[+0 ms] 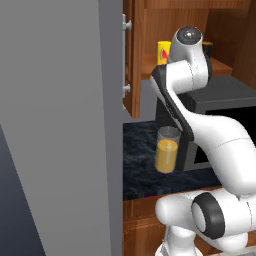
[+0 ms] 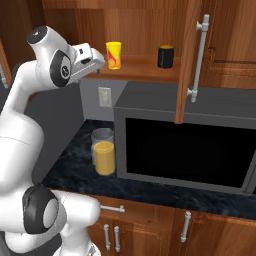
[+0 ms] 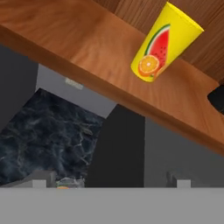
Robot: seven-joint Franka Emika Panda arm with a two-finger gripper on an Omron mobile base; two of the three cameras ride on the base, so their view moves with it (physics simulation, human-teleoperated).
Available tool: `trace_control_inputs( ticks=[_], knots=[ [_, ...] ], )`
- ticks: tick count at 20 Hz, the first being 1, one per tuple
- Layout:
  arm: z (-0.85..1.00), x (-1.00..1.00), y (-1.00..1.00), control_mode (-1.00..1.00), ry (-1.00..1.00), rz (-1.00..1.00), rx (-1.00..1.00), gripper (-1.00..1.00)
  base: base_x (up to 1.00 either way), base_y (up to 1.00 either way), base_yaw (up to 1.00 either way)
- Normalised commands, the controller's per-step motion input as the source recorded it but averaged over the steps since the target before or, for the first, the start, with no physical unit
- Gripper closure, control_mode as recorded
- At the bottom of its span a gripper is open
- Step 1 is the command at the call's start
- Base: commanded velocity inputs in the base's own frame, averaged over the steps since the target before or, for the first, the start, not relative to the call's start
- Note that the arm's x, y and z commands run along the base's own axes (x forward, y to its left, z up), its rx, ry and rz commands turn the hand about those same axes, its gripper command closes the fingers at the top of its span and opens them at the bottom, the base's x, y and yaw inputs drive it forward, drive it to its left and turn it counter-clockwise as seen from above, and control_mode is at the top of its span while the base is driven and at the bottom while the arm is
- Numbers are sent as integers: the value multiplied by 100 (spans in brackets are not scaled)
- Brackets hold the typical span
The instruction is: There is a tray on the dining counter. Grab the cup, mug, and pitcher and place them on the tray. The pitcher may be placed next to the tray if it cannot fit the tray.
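Note:
The yellow cup (image 2: 113,55) with a fruit print (image 3: 164,46) stands upright on the wooden shelf (image 2: 140,70) of an open wall cabinet. The black mug (image 2: 165,56) stands on the same shelf, to the cup's right. My gripper (image 2: 98,65) hovers just left of the cup at the shelf's front edge, open with nothing between its fingertips (image 3: 177,179). The glass pitcher (image 2: 104,152) of orange liquid stands on the dark stone wall counter (image 2: 75,170) below, left of the microwave; it also shows in the left base view (image 1: 167,150). The tray and dining counter are out of view.
A black microwave (image 2: 185,145) sits under the shelf. The cabinet door (image 2: 192,55) hangs open at the right of the mug, and another door (image 1: 131,55) stands left of the cup. A tall grey panel (image 1: 60,125) walls off the left side.

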Motion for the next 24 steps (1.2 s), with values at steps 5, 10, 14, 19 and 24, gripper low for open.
trace_control_inputs(
  ticks=[5, 10, 14, 19, 24],
  knots=[
    [39, 50, 0, -100, 0, 1, -4, -100, 0, 0, 0],
    [21, 40, 0, -100, 0, 0, -3, -100, 0, 0, 0],
    [9, 30, 0, -100, 0, 0, -4, -100, 0, 0, 0],
    [1, 26, 0, -100, 0, 0, -5, -100, 0, 0, 0],
    [0, 28, 0, -100, -2, 0, -8, -100, 0, 0, 0]
  ],
)
